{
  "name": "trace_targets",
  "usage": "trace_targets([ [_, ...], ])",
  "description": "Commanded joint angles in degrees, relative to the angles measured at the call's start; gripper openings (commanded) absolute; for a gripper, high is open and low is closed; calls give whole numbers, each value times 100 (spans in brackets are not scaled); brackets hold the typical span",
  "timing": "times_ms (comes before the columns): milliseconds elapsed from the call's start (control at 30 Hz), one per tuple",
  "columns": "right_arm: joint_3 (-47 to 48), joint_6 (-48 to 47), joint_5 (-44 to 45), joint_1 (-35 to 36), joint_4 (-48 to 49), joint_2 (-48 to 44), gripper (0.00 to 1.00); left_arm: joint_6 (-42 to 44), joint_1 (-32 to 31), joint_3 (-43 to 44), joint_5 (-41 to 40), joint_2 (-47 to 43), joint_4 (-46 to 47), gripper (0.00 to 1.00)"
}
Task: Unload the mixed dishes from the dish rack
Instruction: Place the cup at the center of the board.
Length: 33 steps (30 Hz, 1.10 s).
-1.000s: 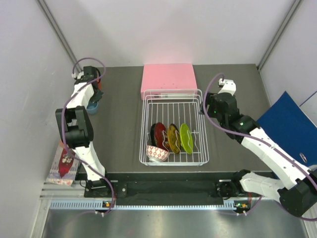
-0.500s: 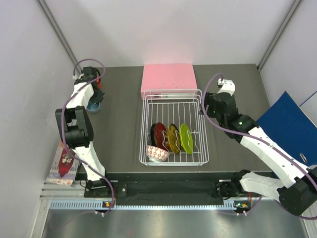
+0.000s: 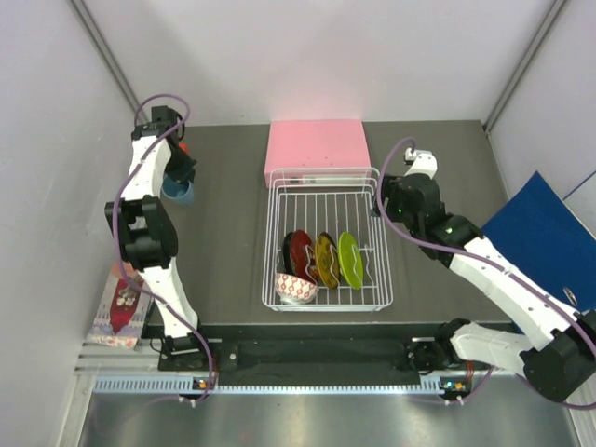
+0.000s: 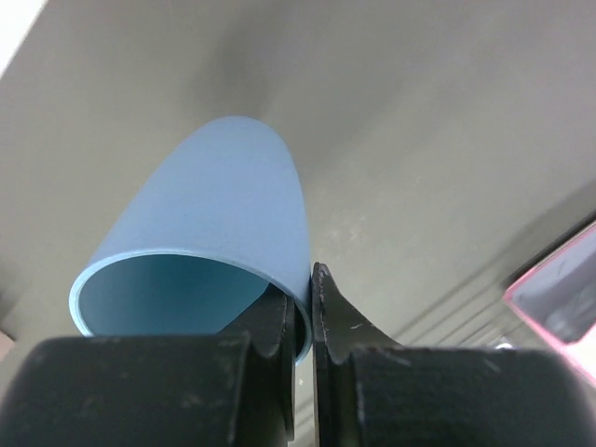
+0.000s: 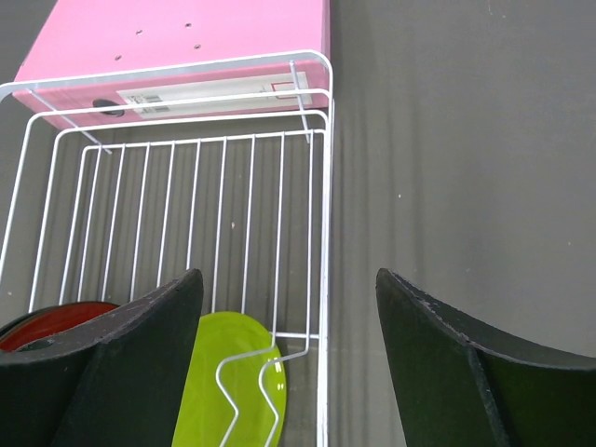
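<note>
The white wire dish rack (image 3: 268, 244) stands mid-table. In it, upright between prongs, are the black-and-red plate (image 3: 298, 251), the yellow-amber plate (image 3: 325, 258) and the lime green plate (image 3: 350, 259). The small patterned bowl (image 3: 296, 288) lies at its front left. My left gripper (image 3: 177, 179) is at the far left, shut on the rim of the light blue cup (image 3: 180, 194). In the left wrist view one finger is inside the cup (image 4: 214, 214) and one outside. My right gripper (image 5: 289, 276) is open and empty above the rack's right rim (image 5: 321, 186), behind and to the right of the lime plate (image 5: 237, 372).
A flat pink box (image 3: 317, 149) lies just behind the rack. A blue folder (image 3: 545, 237) lies at the right edge. A small red thing (image 3: 183, 148) sits by the left arm's wrist. A patterned packet (image 3: 119, 312) lies off the table's front left.
My left arm has risen and drawn back a little with the cup in its gripper. My right gripper has shifted slightly left towards the rack.
</note>
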Motion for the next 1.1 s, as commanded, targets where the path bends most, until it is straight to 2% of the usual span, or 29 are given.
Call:
trace_targets([
  [0, 44, -10, 44, 76, 199, -108, 74, -133, 91, -532, 428, 10, -145, 0],
  [100, 35, -19, 70, 76, 155, -126, 74, -195, 100, -788, 736, 98, -83, 0],
  [400, 87, -10, 17, 76, 163, 23, 75, -116, 108, -1122, 825, 89, 75, 0],
  [667, 114, -10, 26, 102, 181, 111, 75, 42, 126, -1141, 931, -262, 216, 43],
  [767, 131, -1, 17, 120, 172, 146, 74, 43, 126, -1070, 904, -376, 172, 53],
  [1000, 123, -10, 53, 146, 172, 164, 75, -28, 126, -815, 640, -701, 58, 67],
  [1067, 131, -10, 70, 155, 172, 173, 74, -63, 126, -640, 649, -825, 31, 73],
])
